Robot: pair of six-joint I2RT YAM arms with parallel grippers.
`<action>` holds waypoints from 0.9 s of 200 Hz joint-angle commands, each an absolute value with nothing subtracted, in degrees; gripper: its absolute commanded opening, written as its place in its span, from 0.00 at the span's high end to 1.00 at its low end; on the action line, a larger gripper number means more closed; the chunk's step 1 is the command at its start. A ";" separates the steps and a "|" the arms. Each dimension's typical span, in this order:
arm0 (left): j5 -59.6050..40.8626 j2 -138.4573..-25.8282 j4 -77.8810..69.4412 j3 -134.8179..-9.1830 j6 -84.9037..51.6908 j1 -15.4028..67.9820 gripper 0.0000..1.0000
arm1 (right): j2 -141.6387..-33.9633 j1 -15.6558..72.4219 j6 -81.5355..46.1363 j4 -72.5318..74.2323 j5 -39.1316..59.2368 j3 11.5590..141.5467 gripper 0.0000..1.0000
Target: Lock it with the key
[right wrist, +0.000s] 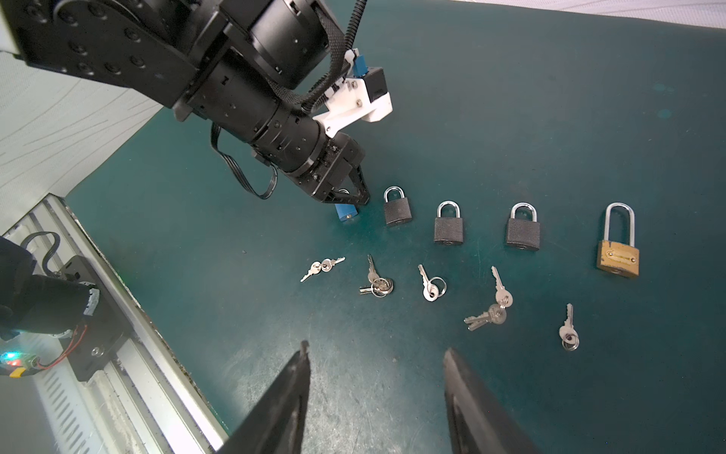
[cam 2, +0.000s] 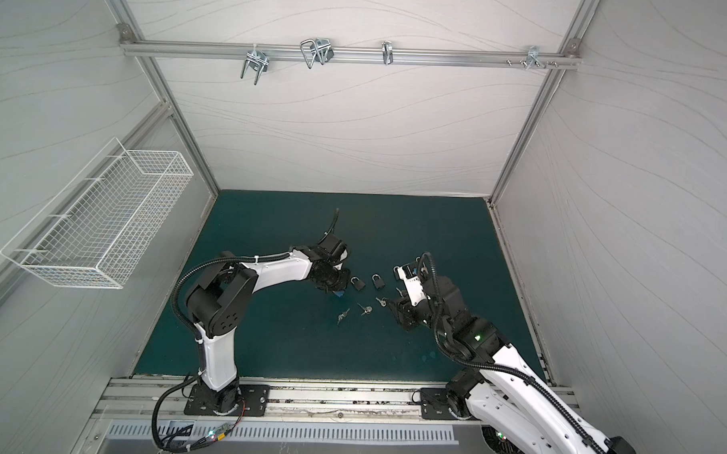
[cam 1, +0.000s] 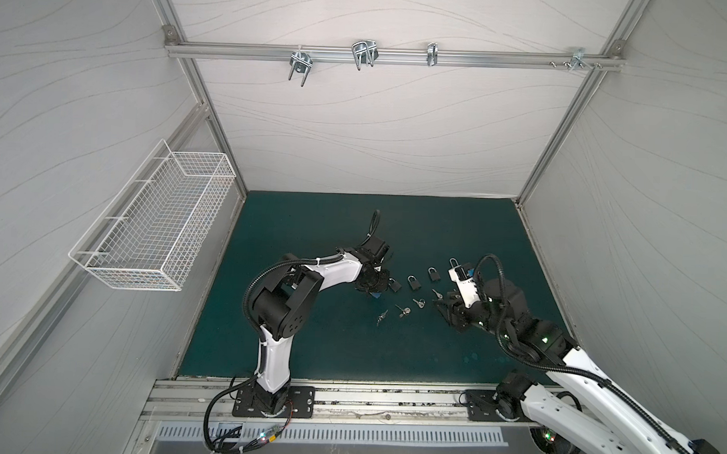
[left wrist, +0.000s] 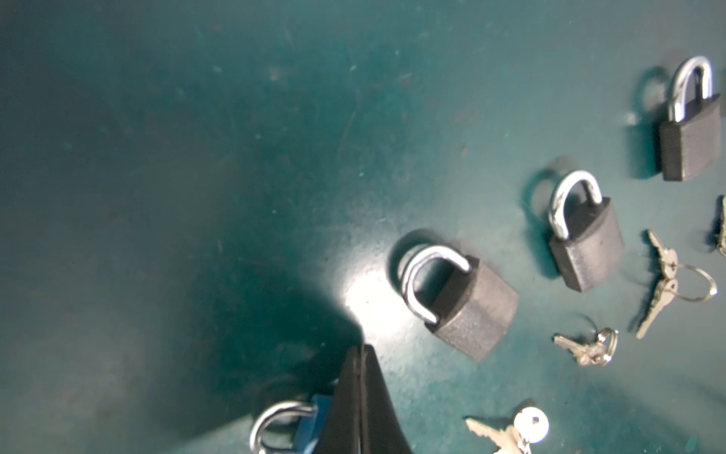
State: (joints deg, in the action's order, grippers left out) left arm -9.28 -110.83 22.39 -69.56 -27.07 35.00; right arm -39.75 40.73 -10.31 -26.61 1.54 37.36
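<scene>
A blue padlock (right wrist: 345, 214) lies on the green mat (cam 1: 328, 347) at the left end of a row of padlocks. My left gripper (right wrist: 359, 198) is shut, with its tips right over the lock's shackle end. In the left wrist view the blue padlock (left wrist: 310, 424) shows beside the closed fingers (left wrist: 355, 397), partly hidden by them. I cannot tell whether it is pinched. Several key bunches (right wrist: 376, 285) lie in front of the row. My right gripper (right wrist: 377, 350) hovers open and empty above the mat, nearer than the keys.
Three black padlocks (right wrist: 448, 230) and a brass padlock (right wrist: 617, 257) continue the row to the right. In a top view the right gripper (cam 1: 442, 307) sits just right of the keys (cam 1: 403, 310). A white wire basket (cam 1: 154, 220) hangs on the left wall.
</scene>
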 commanded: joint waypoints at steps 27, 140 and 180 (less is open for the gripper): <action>-8.32 -103.53 25.15 -72.24 -27.25 35.32 0.79 | -41.77 39.05 -12.49 -22.43 -1.08 37.00 0.28; 20.47 -60.97 7.19 -45.42 -22.59 26.65 0.01 | -46.94 15.96 -10.70 7.06 -17.52 25.93 0.01; 33.02 -54.93 -7.86 -32.06 -7.32 24.54 0.01 | -59.21 13.22 -3.83 13.28 -18.71 25.80 0.01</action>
State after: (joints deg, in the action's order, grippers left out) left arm 22.22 -56.14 5.87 -36.82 -18.50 25.23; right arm -53.84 14.63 -9.30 4.27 -16.84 25.32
